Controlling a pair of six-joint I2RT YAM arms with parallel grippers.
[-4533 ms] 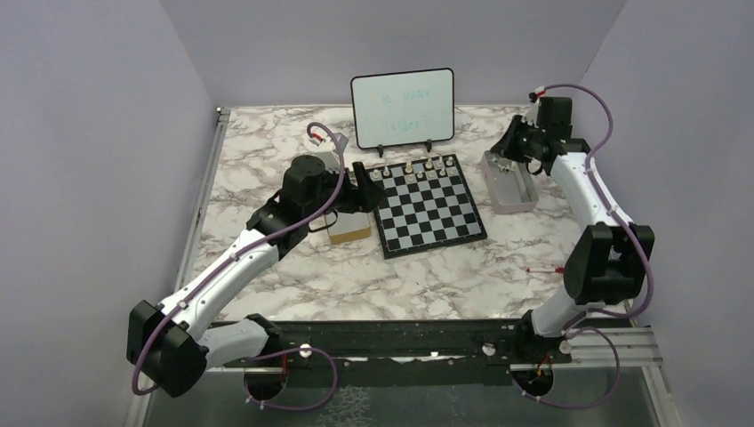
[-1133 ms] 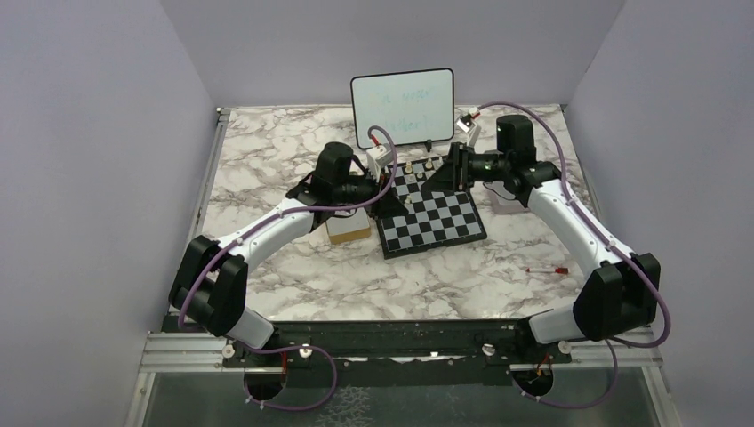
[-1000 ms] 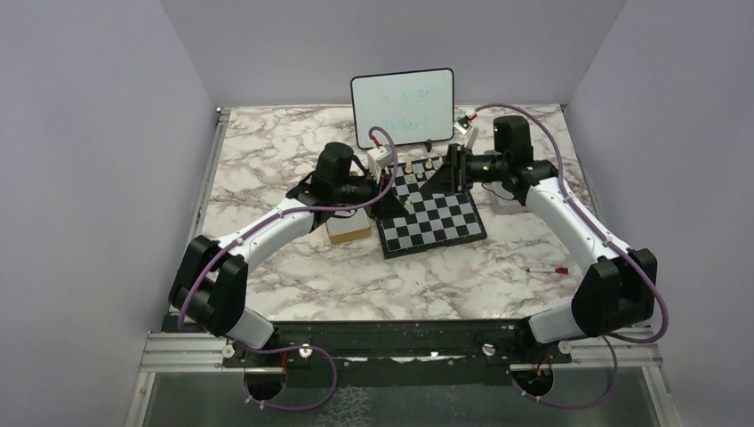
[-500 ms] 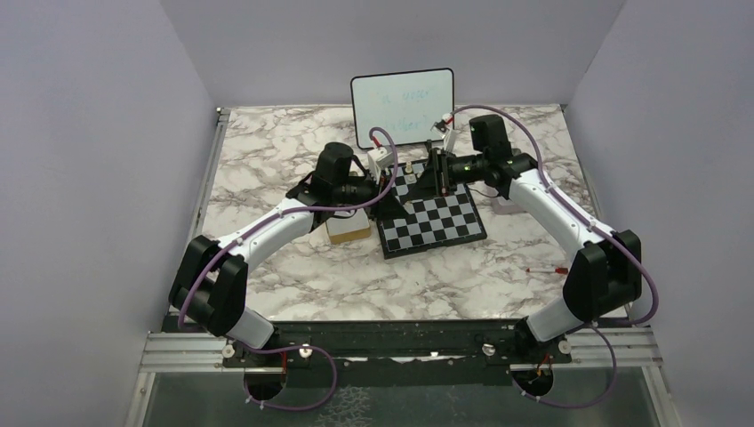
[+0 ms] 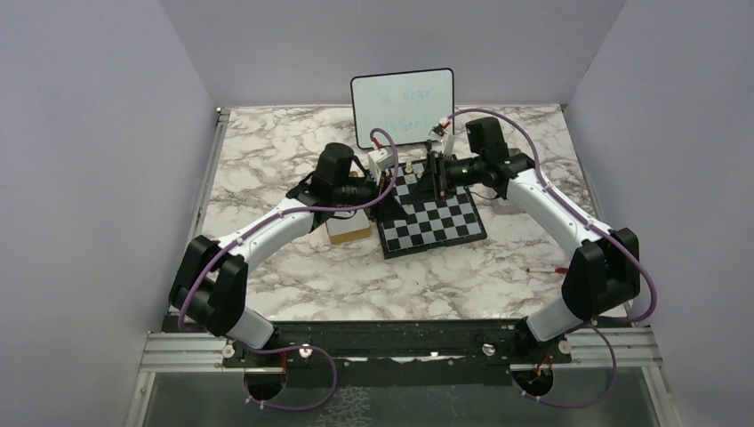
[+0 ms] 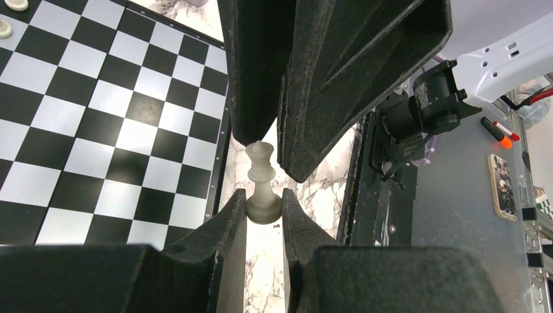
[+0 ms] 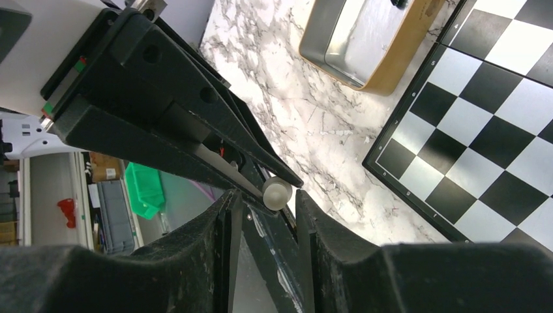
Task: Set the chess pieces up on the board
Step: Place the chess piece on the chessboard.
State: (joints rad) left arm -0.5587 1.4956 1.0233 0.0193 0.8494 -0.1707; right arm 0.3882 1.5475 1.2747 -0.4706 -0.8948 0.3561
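Chess piece (image 6: 261, 171): one pale, tall chessman with a waisted stem and a knobbed crown; queen or king cannot be told.
- Location: in the air above the left-middle part of the board (image 5: 433, 216), between the two grippers.
- Concealment: only a small pale spot between the grippers' fingertips in the top view. From the right wrist it shows only end-on, as a pale round knob.
- Long axis: along the line joining the grippers, base to the left, crown to the right.

Left gripper (image 6: 263, 201): fingers clamped on the piece's round base, touching it on both sides.

Right gripper (image 7: 266, 198): jaws apart, straddling the crown end. A gap shows on one side of the knob; contact on the other side is unclear.

Board: flat, with a thin black border. Pale pieces (image 5: 409, 166) stand on its far row, some showing between the arms and the rest covered. The near rows show bare squares.

Surroundings:
- Tan box (image 5: 348, 229): just beside the board's left edge.
- Whiteboard (image 5: 402, 107): upright beyond the board's far edge; its faint writing is unreadable.
- Grey tray (image 5: 501, 206): right of the board, largely behind the right arm.
- Red marker (image 5: 544, 269): near right, well apart from the board.
- Marble table (image 5: 284, 147): lies open to the left of the board and on its near side.
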